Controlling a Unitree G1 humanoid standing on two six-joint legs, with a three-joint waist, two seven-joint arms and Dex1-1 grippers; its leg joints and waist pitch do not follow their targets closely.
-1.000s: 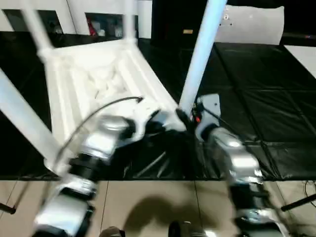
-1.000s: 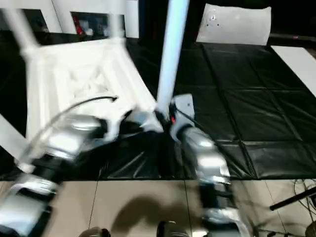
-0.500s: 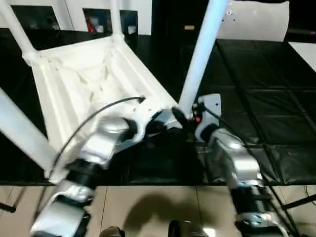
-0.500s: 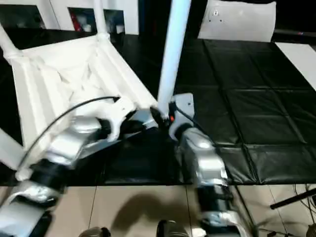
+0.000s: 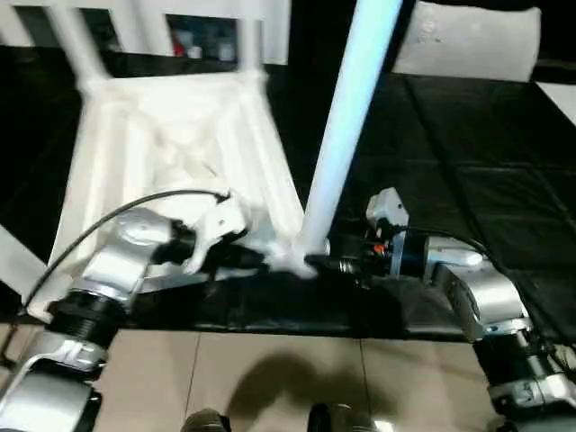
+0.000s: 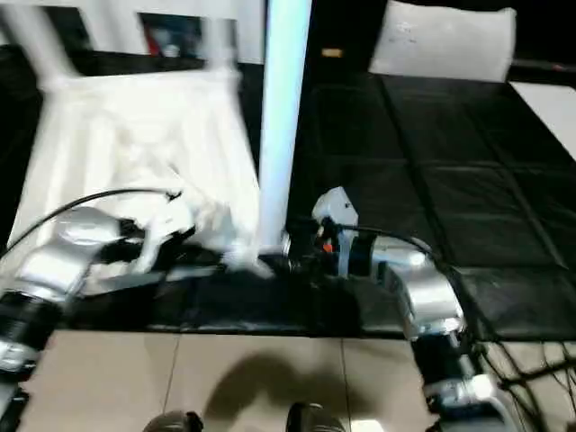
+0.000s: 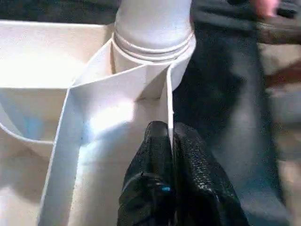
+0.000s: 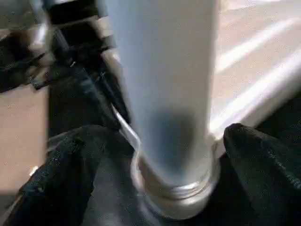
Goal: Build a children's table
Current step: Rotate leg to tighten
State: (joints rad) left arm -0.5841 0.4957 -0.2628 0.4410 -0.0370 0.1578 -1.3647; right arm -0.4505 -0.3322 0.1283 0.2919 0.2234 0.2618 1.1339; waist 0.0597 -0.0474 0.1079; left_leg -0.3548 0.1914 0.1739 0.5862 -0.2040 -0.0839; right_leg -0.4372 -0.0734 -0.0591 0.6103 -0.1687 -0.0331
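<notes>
**Robot grippers meet at table's near corner**

Children's table [image 5: 171,144] lies upside down on black mat [image 5: 468,198], ribbed underside up. Left gripper [image 7: 171,155] is pinched tight on thin rim wall by the corner socket. Right gripper [image 8: 164,155] has fingers [image 8: 263,165] spread wide either side of upright leg [image 5: 346,126] near its base, w/o clamping it.

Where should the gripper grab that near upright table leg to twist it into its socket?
Grip the near leg low, just above its threaded base at the corner socket, coming from the robot's right side. The shaft is round there, and the tabletop blocks the left.
</notes>
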